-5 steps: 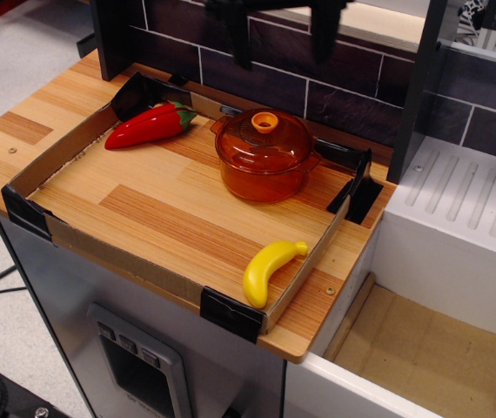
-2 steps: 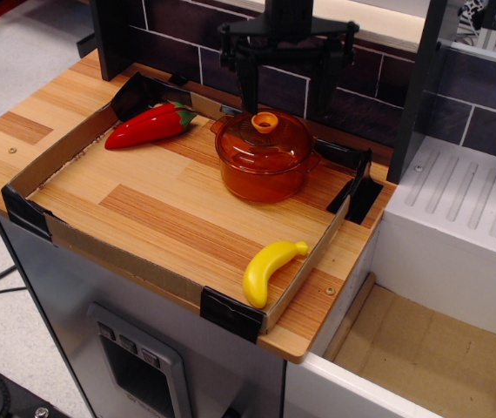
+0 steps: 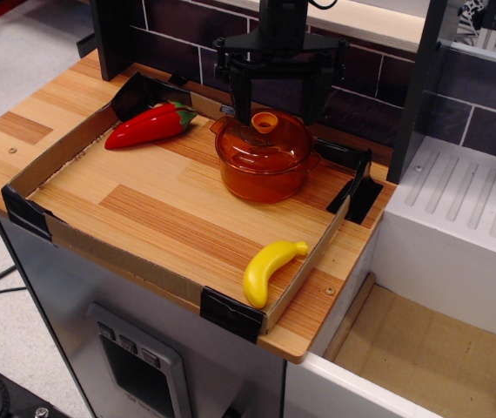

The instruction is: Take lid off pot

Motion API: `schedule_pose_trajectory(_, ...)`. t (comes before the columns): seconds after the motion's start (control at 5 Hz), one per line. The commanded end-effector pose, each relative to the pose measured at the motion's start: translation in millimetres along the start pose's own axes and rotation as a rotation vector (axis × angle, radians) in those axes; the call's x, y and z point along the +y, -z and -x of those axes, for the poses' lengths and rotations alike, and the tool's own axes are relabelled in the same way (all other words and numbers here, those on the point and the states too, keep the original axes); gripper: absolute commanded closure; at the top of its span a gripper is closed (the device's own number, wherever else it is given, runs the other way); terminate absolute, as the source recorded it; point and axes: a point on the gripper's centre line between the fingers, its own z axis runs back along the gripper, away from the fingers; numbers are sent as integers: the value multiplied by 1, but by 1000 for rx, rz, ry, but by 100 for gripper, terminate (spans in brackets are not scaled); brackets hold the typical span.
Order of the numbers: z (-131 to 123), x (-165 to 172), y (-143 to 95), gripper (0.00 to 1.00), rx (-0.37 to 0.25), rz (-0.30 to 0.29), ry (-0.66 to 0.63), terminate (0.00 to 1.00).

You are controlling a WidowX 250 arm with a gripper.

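Note:
The translucent orange pot (image 3: 263, 177) stands upright at the back right of the shallow tray (image 3: 109, 254). The orange lid (image 3: 273, 144) sits on it, with its ring knob (image 3: 265, 122) at the centre. My black gripper (image 3: 276, 119) hangs straight down over the pot. It is open, with one finger (image 3: 240, 104) left of the knob and the other finger (image 3: 312, 100) right of it. The fingertips are at about knob height, just above the lid's dome. It holds nothing.
A red pepper (image 3: 148, 126) lies at the tray's back left. A yellow banana (image 3: 270, 271) leans on the tray's front right wall. Black corner brackets (image 3: 353, 192) stand close to the pot's right. A dark brick wall is behind, and a white drainboard (image 3: 465, 200) is to the right.
My gripper has come down from the top edge of the view and shifted slightly left, until its open fingers straddle the lid's knob. The pot, lid, pepper and banana have not moved.

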Motion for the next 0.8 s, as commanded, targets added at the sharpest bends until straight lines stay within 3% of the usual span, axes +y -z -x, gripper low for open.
schedule_pose_trajectory(0.0, -8, 4, -9, 0, -40, -4, -11, 0)
schedule_pose_trajectory(0.4, -10, 3, -3, 0, -33, -21, -21, 0)
schedule_pose_trajectory(0.6, -9, 3, -4, 100, -32, -9, -15, 0)
